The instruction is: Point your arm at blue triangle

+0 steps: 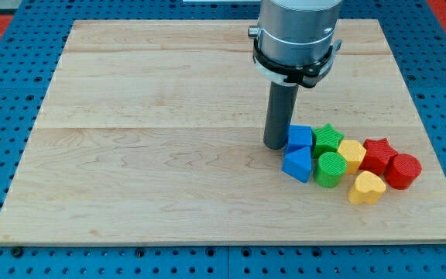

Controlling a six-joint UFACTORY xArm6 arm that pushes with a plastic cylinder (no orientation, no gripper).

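The blue triangle [297,164] lies on the wooden board [153,139] at the lower right, at the left end of a cluster of blocks. My tip [274,145] rests on the board just up and left of the triangle, touching or almost touching the blue cube [300,137] right above the triangle. The rod hangs from the grey arm [296,35] at the view's top.
The cluster runs to the right: green star [328,138], green cylinder [331,169], yellow hexagon [351,153], yellow heart [366,187], red star [376,152], red cylinder [403,171]. The board's right edge lies close beyond them.
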